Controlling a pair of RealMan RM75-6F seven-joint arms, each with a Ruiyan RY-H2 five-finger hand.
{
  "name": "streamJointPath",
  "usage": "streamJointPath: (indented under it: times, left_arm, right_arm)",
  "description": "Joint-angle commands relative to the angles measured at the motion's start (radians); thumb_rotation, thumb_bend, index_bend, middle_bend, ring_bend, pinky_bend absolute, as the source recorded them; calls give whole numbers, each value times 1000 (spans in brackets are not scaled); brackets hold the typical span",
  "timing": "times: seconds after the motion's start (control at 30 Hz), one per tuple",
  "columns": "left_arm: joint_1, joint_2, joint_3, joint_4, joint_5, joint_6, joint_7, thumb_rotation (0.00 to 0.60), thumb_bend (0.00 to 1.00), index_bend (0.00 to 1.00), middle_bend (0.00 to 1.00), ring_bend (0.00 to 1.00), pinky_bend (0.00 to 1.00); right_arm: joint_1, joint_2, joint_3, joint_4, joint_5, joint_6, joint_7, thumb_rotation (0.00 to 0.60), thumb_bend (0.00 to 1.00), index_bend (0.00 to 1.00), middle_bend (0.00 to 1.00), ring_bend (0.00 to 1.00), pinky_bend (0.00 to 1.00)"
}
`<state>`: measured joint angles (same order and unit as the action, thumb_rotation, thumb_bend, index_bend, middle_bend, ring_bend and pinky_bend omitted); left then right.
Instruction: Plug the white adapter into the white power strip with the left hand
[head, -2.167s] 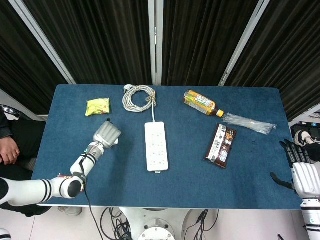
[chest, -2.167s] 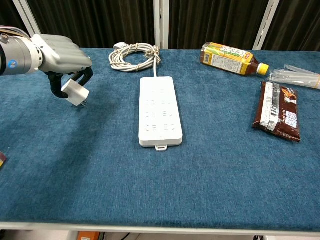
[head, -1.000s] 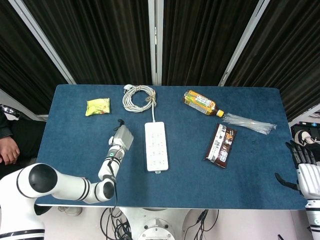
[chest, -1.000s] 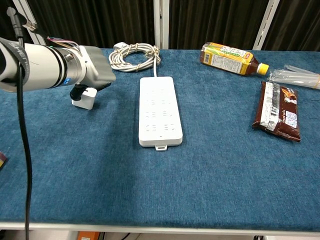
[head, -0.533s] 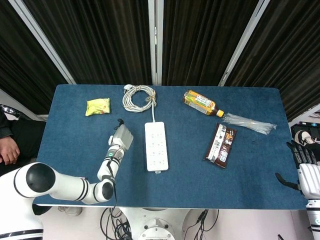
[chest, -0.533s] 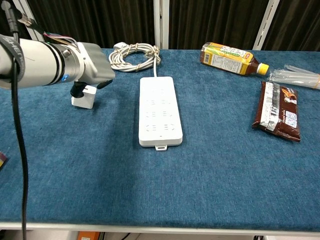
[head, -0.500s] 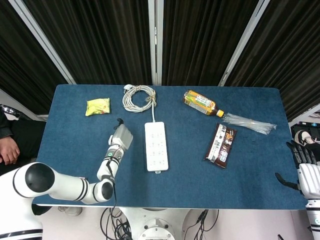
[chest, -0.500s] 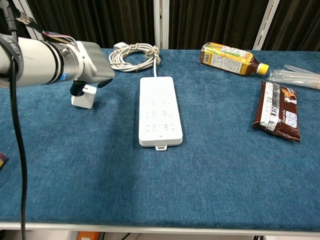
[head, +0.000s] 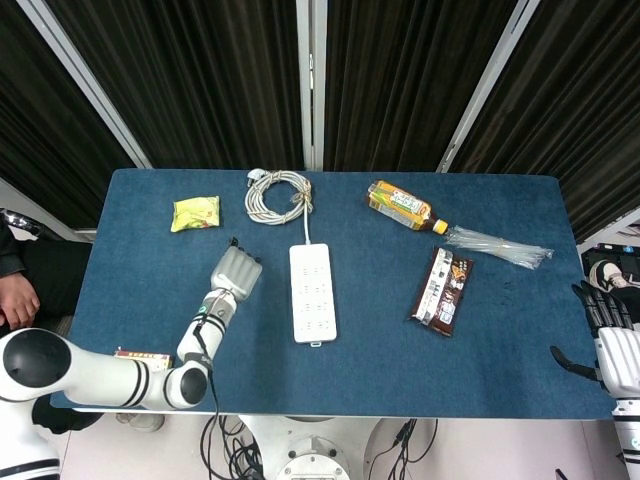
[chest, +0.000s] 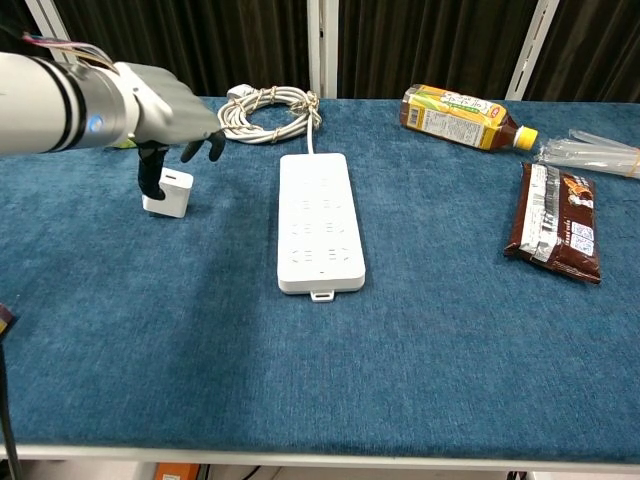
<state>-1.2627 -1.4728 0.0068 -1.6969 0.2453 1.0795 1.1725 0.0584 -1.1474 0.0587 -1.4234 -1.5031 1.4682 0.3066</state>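
Your left hand hovers just above the adapter, fingers spread and holding nothing; one dark fingertip hangs right beside the adapter's left edge, and whether it touches is hard to tell. The adapter sits on the table, well left of the strip and level with its upper half. In the head view the hand covers the adapter entirely, so rely on the chest view for it.

Judging by this, you are at the grasp step: the adapter is not in hand and nothing is plugged in. Next you need a firm pinch on the adapter's sides, with the prongs left free. You cannot see which way the prongs face from here, so check as you lift and expect to turn it so they point down. Then carry it right to a socket on the strip, line it up squarely, and press straight down. The strip is loose on the cloth and may slide or tip if you push off-centre.

Your right hand rests off the table's right edge, fingers apart, holding nothing. The coiled cable lies just behind the strip.
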Motion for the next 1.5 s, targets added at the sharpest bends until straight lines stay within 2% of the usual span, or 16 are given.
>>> streamJointPath:
  times: [0.03,0.23,0.33,0.5,0.83,1.07,1.5]
  left_arm:
    - [164,42,-54,2,201,-2,-314,600,188,275,315,280,182]
    - [270,2,-49,53,330,43,-479,600,191,317,316,274,185]
    - [305,-26,-43,81,383,79,-506,600,197,313,314,271,186]
    - [333,-67,-39,114,413,99,-496,600,198,310,307,263,184]
    - [346,-149,-85,190,447,120,-448,600,222,355,370,265,184]
    - [359,-179,-103,229,439,114,-410,600,228,403,427,310,199]
    - [382,-198,-133,262,428,81,-387,600,250,421,433,312,204]
  right_arm:
    - [3,4,2,2,-5,2,2,600,146,0,24,0,0]
    - [12,50,21,-31,-24,32,-33,600,147,0,24,0,0]
    - [18,76,25,-64,-34,36,-62,600,147,0,24,0,0]
    - [27,95,28,-98,-40,34,-86,600,146,0,24,0,0]
    - [27,90,23,-104,-33,28,-90,600,146,0,24,0,0]
    - [26,86,20,-96,-26,24,-83,600,145,0,24,0,0]
    - [33,78,18,-89,-18,8,-78,600,146,0,26,0,0]
